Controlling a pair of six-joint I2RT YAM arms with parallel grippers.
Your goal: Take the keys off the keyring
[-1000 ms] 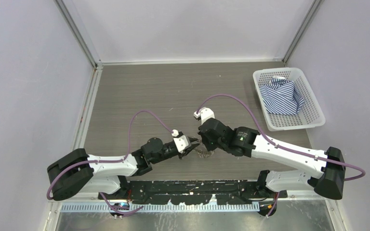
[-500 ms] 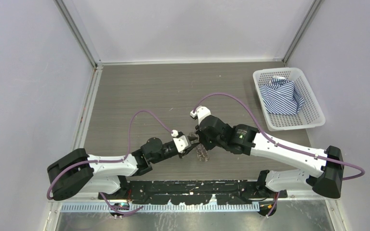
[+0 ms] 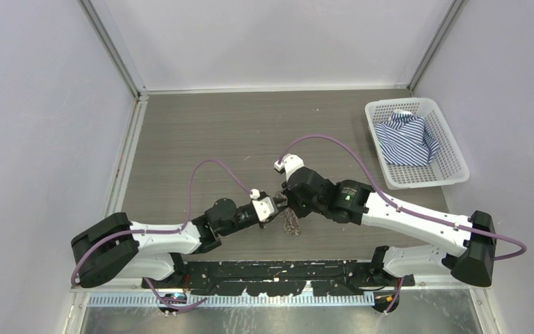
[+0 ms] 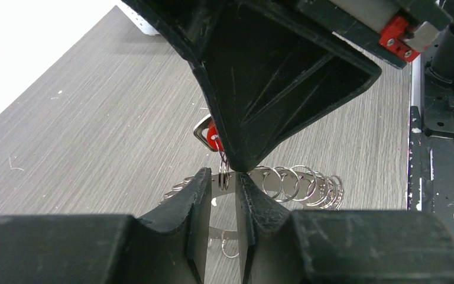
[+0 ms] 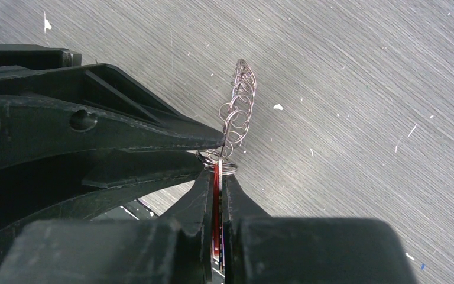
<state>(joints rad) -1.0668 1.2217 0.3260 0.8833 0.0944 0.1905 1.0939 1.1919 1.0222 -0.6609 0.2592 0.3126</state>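
The keyring (image 4: 260, 181) is a thin silvery band strung with several small wire loops (image 4: 298, 184), and it hangs well above the table (image 3: 181, 139). My right gripper (image 5: 219, 174) is shut on the flat red-headed key (image 5: 216, 201), which also shows in the left wrist view (image 4: 213, 135). The loops (image 5: 239, 106) fan out past its tips. My left gripper (image 4: 223, 180) meets it tip to tip. Its jaws stand a narrow gap apart, with one small loop and the band showing in the gap, touching neither pad. From above, the left gripper (image 3: 274, 209) and right gripper (image 3: 286, 203) sit over the keyring (image 3: 292, 224).
A white plastic basket (image 3: 417, 179) holding a blue-striped cloth (image 3: 407, 139) stands at the right edge. The black base rail (image 3: 278, 268) runs along the near edge just behind the grippers.
The right gripper has shifted a little up and left with the red key, and the keyring has swung with it. The left gripper has edged forward to it.
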